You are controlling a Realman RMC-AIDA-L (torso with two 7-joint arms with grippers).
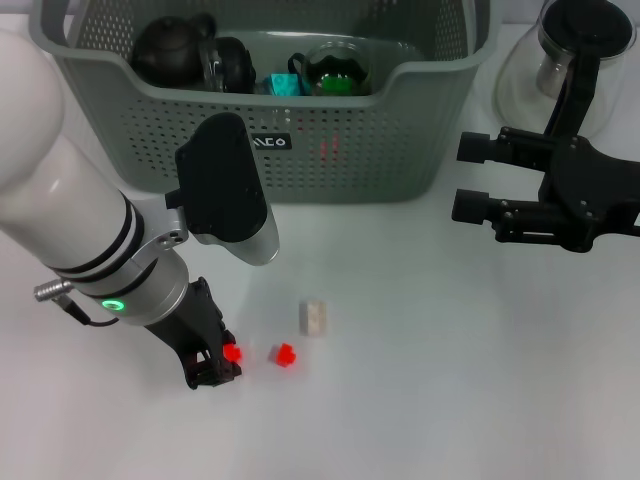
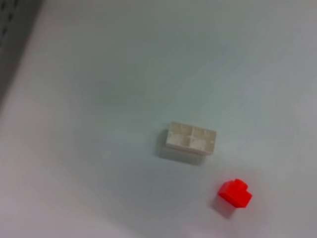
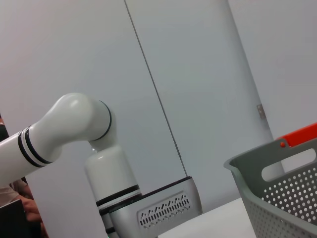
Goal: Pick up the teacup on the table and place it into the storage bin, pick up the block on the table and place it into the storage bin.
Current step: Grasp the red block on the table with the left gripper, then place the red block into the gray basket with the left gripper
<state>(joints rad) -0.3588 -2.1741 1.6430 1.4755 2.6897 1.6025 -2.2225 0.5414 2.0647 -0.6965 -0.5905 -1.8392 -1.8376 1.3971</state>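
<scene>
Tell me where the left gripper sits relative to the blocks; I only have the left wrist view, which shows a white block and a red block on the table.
Observer: In the head view, the left gripper is down near the table on the robot's left of the red block. The white block lies a little farther back.
Operator: Is anything in the storage bin?
Observer: Yes. The storage bin holds a dark teapot, some glassware and a teal block.
Operator: And the right arm?
Observer: The right gripper hangs to the right of the bin with its jaws open, holding nothing.
</scene>
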